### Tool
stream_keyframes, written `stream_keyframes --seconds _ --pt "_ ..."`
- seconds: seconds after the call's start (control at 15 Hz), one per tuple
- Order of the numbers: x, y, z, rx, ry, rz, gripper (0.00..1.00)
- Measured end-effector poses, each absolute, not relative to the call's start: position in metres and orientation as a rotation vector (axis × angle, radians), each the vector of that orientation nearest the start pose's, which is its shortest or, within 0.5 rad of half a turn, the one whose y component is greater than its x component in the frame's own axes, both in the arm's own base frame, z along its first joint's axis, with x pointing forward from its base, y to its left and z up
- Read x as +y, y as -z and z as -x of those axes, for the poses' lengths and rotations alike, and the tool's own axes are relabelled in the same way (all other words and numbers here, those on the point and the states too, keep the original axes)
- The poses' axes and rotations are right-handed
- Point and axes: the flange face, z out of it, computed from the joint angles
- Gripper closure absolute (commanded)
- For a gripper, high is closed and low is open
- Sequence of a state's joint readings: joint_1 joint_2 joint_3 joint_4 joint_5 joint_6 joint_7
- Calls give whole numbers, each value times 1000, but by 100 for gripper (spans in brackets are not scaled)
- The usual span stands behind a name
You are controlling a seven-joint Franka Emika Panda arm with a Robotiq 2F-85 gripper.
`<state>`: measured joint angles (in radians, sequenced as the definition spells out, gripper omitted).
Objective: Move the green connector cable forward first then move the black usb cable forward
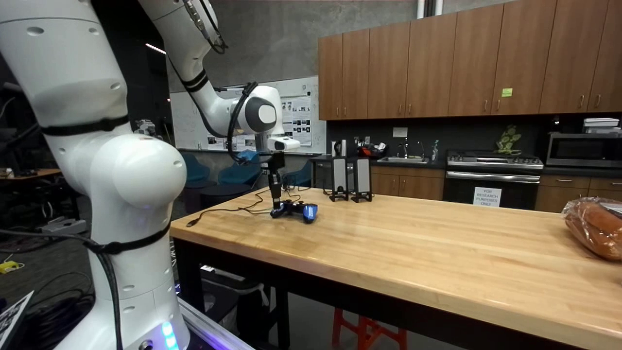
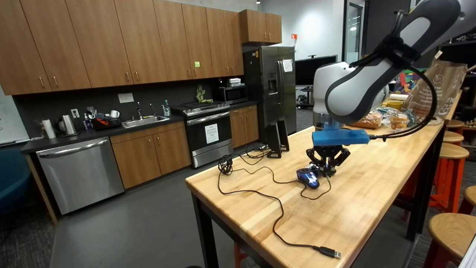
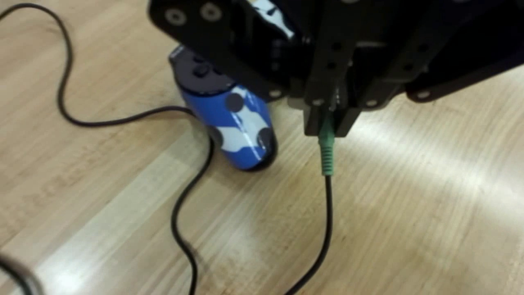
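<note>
Hand (image 3: 327, 127) holds the green plug (image 3: 327, 153), jaws narrow about it, with the ribbed end and black lead (image 3: 329, 205) sticking out past them. Just beside is the controller (image 3: 227, 112), blue and white at the grip, resting on the desk (image 2: 357, 208); whether it touches the hand I cannot tell. The lead loops over the wood and runs past the grip. In an exterior view, the USB cable (image 2: 326, 251) lies with its metal tip near the desk's edge, well apart from the hand, and winds to a coil (image 2: 225, 165) by another edge. Two speakers (image 1: 339, 178) stand upright.
</note>
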<state>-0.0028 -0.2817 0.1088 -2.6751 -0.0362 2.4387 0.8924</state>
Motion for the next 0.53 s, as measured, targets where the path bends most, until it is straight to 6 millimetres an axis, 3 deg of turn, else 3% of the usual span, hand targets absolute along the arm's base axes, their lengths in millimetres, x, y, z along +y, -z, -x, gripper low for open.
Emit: stream_keyframes --seconds 0.53 --pt "122 -399 -433 620 202 3003 97"
